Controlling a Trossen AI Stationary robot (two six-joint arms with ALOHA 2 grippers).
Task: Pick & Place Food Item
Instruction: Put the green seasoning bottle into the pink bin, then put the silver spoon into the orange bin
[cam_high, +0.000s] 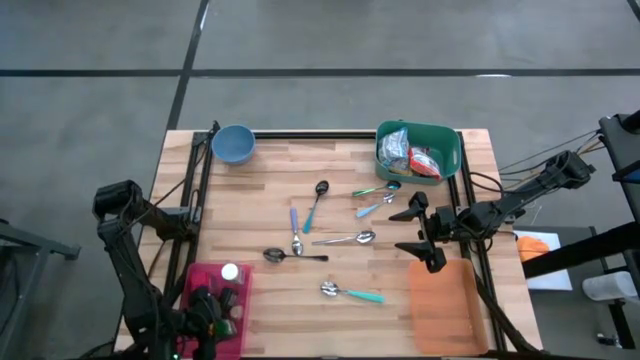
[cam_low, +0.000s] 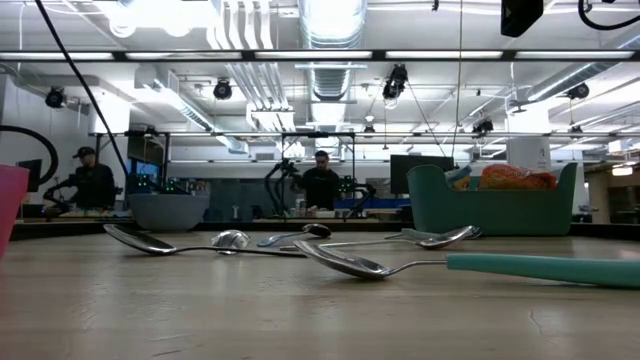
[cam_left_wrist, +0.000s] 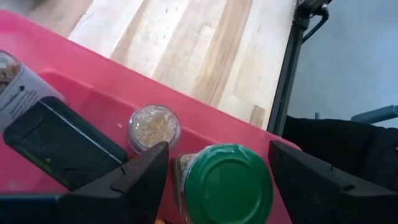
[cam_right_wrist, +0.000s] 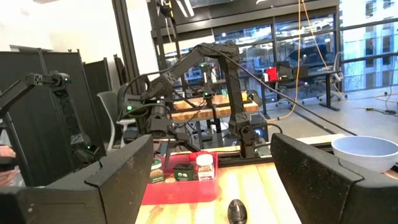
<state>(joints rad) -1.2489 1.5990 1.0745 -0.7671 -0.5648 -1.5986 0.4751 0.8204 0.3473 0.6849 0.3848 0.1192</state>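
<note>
Left end effector (cam_left_wrist: 214, 180) released, fingers either side of green-lidded jar (cam_left_wrist: 227, 183) in pink plastic bin (cam_high: 205, 285), near-left corner of wooden surface (cam_high: 270, 190); wrist view shows jar. Right end effector (cam_high: 420, 232) released, near right edge.

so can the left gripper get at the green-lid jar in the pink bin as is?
Probably yes. The left gripper hangs open right over the green-lid jar in the pink bin, a finger on either side, nothing between them.

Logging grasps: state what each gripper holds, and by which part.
Nothing held. The left gripper is open around the green-lidded jar without gripping it; the right gripper is open, empty.
</note>
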